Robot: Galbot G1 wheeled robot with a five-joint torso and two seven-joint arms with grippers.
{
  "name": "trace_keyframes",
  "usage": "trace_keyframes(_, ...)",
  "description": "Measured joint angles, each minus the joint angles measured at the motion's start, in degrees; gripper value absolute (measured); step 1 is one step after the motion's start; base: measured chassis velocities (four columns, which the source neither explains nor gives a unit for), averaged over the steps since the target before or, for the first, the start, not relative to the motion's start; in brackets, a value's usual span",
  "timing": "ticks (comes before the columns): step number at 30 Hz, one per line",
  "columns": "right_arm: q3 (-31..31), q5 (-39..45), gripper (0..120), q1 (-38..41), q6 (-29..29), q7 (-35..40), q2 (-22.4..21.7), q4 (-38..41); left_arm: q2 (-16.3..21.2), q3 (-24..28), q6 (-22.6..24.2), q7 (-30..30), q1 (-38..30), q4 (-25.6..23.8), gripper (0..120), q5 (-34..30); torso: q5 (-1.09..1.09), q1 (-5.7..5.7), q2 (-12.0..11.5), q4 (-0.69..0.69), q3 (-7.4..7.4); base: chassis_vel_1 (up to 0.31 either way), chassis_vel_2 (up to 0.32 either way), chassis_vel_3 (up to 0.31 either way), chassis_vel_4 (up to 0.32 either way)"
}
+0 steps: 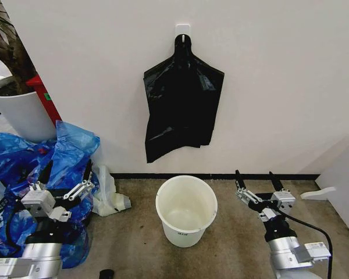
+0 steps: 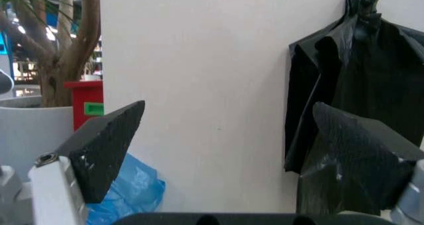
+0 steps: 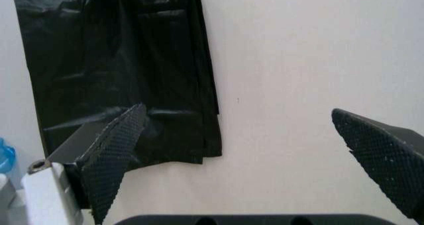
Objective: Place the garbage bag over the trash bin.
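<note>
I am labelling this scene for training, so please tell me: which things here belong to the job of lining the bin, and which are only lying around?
Belonging to the job:
- thin glossy black plastic garbage bag, hanging from a wall hook
- round cream-white plastic trash bin, on the floor below it
- left end effector and right end effector, both open

Lying about:
- crumpled blue plastic bags
- big white plant pot

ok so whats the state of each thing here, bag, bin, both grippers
bag: hanging flat on the wall from a hook, not on the bin
bin: upright on the floor below the bag, empty, unlined
left gripper: open, holding nothing, low beside the blue bags
right gripper: open, holding nothing, right of the bin
</note>
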Motion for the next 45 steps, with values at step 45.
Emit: trace_keyframes(45,-4.1,28.9,100,9.6,-8.8,8.2,-7.8,-1.1,7.4,0.6,4.1,-0.1,-5.3,1.3,100,-6.8,0.00,0.00,0.0,0.00,0.00,0.000,0.000,0.000,0.000)
